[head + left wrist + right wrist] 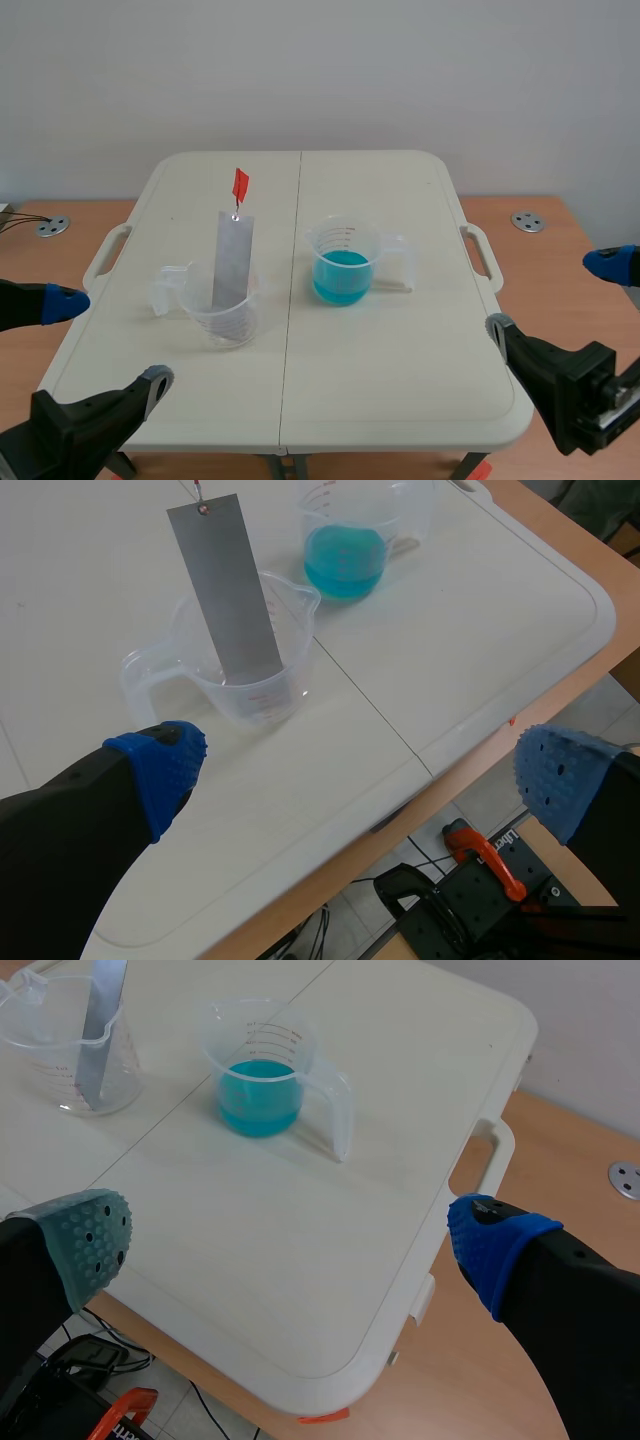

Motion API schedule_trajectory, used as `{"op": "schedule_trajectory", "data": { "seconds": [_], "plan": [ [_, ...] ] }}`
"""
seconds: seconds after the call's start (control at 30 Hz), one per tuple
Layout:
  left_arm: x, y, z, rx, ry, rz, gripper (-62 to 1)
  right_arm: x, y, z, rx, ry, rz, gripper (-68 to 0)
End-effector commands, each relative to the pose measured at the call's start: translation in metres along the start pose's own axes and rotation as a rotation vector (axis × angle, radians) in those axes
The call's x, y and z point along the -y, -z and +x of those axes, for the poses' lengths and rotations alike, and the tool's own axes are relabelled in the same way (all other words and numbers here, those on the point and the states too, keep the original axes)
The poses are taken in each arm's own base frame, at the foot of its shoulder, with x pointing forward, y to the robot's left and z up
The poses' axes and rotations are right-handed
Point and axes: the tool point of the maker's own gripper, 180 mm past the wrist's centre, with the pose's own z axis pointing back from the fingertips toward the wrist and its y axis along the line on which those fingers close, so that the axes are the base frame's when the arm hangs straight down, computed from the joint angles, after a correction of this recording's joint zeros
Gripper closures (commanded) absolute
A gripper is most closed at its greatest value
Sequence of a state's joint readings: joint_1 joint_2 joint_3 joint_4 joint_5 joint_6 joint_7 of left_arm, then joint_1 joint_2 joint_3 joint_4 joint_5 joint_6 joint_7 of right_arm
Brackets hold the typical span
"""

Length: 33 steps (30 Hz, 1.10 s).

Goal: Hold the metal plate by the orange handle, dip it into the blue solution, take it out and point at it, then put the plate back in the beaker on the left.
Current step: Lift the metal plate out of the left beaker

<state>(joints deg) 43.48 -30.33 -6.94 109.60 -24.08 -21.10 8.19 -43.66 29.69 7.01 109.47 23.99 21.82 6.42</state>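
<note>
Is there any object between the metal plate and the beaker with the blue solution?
Nothing visible does. The metal plate stands in the left beaker; only table surface lies between it and the blue solution beaker.

The light is bright, soft and even, and it falls from above. The pale counter (400, 370) reflects it gently. Beside the left beaker (228, 322) and the beaker with blue solution (344, 268) lie faint, diffuse shadows. The metal plate (232, 262) shows a dull sheen.
</note>
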Motion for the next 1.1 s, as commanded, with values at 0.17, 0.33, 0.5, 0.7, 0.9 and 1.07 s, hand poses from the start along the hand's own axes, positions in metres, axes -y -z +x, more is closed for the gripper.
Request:
{"op": "schedule_trajectory", "data": {
  "seconds": [0.17,0.33,0.5,0.7,0.9,1.07],
  "plan": [
    [0.001,0.001,0.009,0.033,0.006,-0.006,-62.3,0.001,0.002,0.014,0.046,-0.008,0.000,-66.3],
    [0.001,0.001,0.009,0.033,0.006,-0.006,-62.3,0.000,0.002,0.014,0.047,-0.008,0.004,-66.3],
    [0.001,0.001,0.009,0.033,0.006,-0.006,-62.3,-0.001,0.003,0.017,0.060,-0.010,0.011,-66.3],
    [0.000,0.001,0.010,0.035,0.008,-0.005,-62.3,0.001,0.007,0.024,0.080,-0.024,0.022,-66.3],
    [0.000,0.001,0.008,0.023,0.020,-0.003,-54.6,0.000,0.014,0.034,0.112,-0.036,0.035,-66.3],
    [-0.001,0.001,0.003,-0.006,0.079,0.002,0.1,-0.006,0.024,0.041,0.126,-0.040,0.059,-66.3]
  ]
}}
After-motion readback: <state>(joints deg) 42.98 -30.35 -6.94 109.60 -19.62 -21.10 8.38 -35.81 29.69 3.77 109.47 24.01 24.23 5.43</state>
